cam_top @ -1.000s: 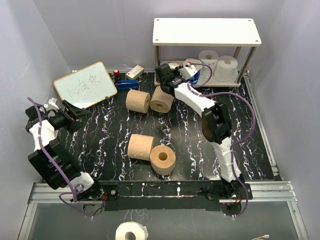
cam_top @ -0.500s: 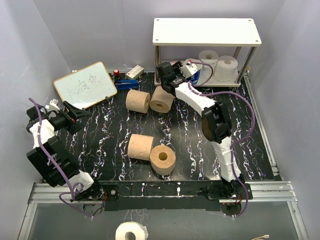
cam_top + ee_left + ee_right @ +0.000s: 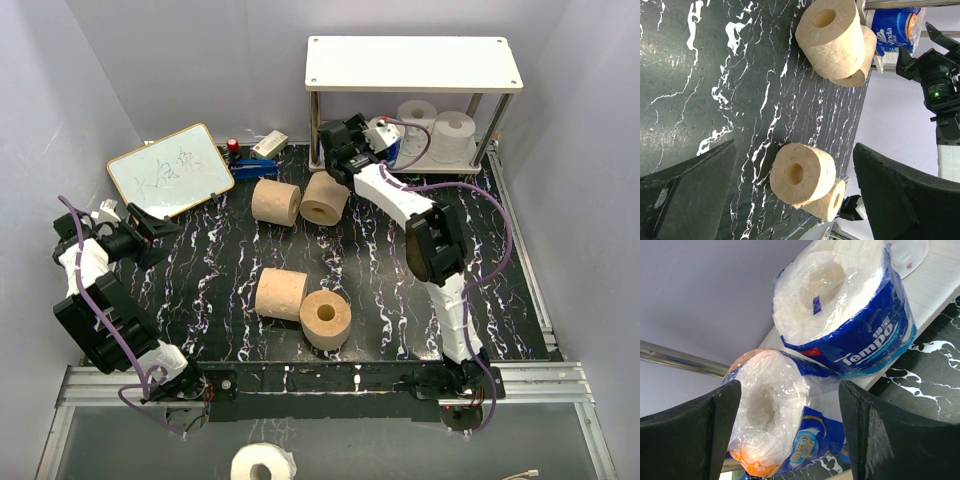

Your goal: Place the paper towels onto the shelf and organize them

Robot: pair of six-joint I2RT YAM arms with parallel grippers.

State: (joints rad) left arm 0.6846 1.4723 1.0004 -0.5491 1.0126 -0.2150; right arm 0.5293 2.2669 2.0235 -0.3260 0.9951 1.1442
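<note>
The shelf (image 3: 415,62) stands at the back right, with two white paper towels (image 3: 418,114) (image 3: 453,130) on its lower board. My right gripper (image 3: 352,140) (image 3: 789,385) reaches under the shelf's left end and is open around a blue-and-white wrapped roll (image 3: 775,420), with a gap at its right finger (image 3: 880,440). A second wrapped roll (image 3: 845,305) marked Tempo lies just beyond on the board. Several tan rolls (image 3: 276,202) (image 3: 324,197) (image 3: 281,293) (image 3: 325,318) lie on the black table. My left gripper (image 3: 140,235) (image 3: 794,145) hovers open and empty at the far left.
A wood-framed whiteboard (image 3: 170,168) leans at the back left, with small items (image 3: 262,148) beside it. A white roll (image 3: 262,463) lies off the table in front of the arm bases. The shelf's silver legs (image 3: 314,118) flank my right gripper.
My right gripper's jaws have spread wide around the wrapped roll, and the wrist has edged right toward the shelf. The left arm has shifted only slightly.
</note>
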